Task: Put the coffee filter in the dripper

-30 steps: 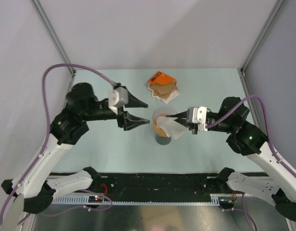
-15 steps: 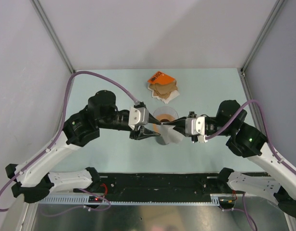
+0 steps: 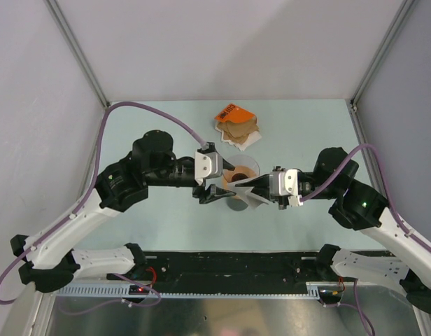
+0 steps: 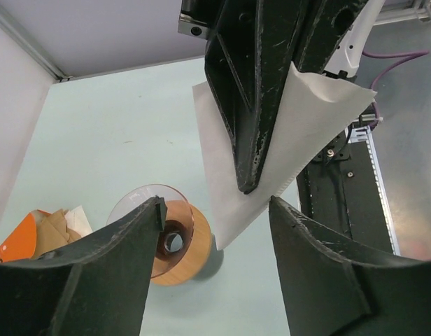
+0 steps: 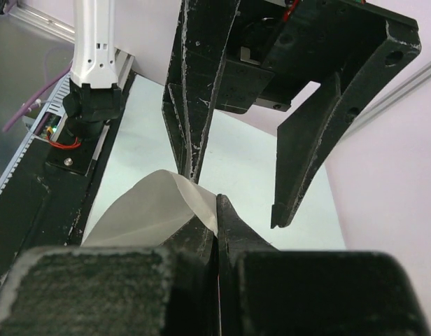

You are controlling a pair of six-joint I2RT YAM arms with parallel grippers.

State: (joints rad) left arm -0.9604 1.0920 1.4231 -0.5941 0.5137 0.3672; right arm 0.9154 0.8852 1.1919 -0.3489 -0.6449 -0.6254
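The white coffee filter (image 3: 255, 197) hangs pinched at one edge in my shut right gripper (image 3: 239, 184), just above and right of the dripper. The dripper (image 3: 246, 168) is a clear funnel sitting in a tan ring (image 4: 192, 246) on a dark cup (image 3: 236, 204). In the left wrist view the filter (image 4: 306, 126) is a flat white cone whose tip points down between my left fingers. My left gripper (image 3: 227, 183) is open over the dripper's left side, facing the right gripper, its jaws either side of the filter's free end without closing on it. In the right wrist view the filter (image 5: 149, 210) curls left from the shut right gripper (image 5: 217, 201).
An orange pack (image 3: 229, 113) and a stack of brown papers (image 3: 240, 131) lie behind the dripper. The enclosure's grey walls stand at the back and on both sides. A black rail (image 3: 229, 264) runs along the near edge.
My left arm has swung in from the back left to the dripper, and its jaws narrowed, then widened again. The right gripper has shifted slightly left with the filter.
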